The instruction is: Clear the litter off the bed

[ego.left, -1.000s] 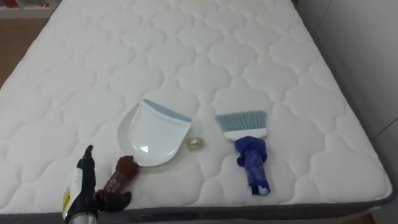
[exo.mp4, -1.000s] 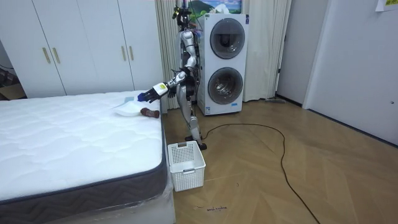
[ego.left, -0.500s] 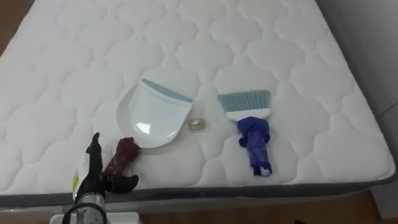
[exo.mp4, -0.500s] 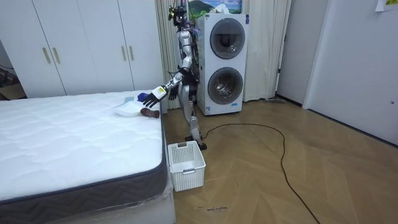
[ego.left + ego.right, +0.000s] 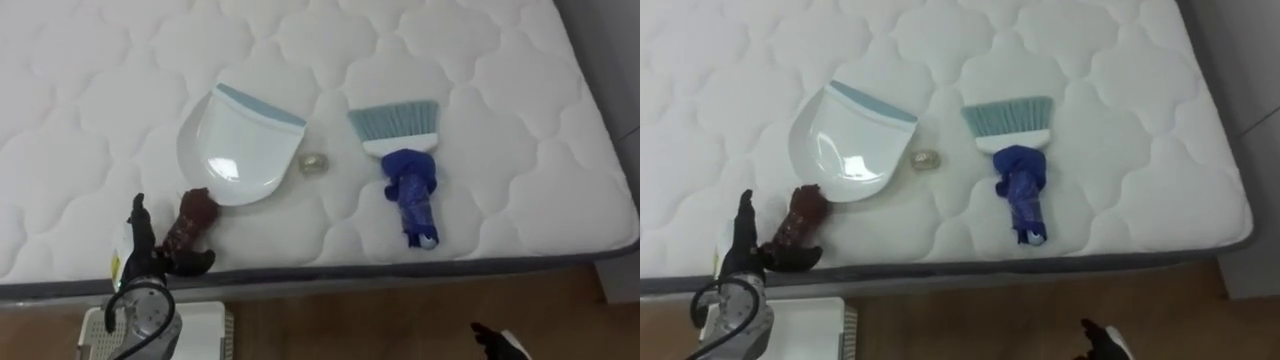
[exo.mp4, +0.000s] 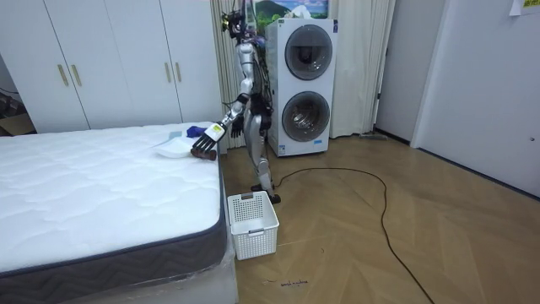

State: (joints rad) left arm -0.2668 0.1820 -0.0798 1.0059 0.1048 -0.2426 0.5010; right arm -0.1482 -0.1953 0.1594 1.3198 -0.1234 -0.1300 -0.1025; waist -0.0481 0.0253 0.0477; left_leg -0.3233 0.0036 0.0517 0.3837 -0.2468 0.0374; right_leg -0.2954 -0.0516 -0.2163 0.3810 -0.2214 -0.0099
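At lower left, the open left hand [image 5: 138, 250] hovers beside the dustpan handle [image 5: 190, 222], which points toward the bed edge [image 5: 420, 262], likely for easy grasping.

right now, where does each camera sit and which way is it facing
Left eye view: on the robot's head, looking down at the mattress edge, dustpan and brush; left hand lower left, right hand at the bottom.
Right eye view: same head, slightly aside; same scene and hands.
Room view: standing off in the room, facing the whole robot beside the mattress.
All share the dustpan and left hand.
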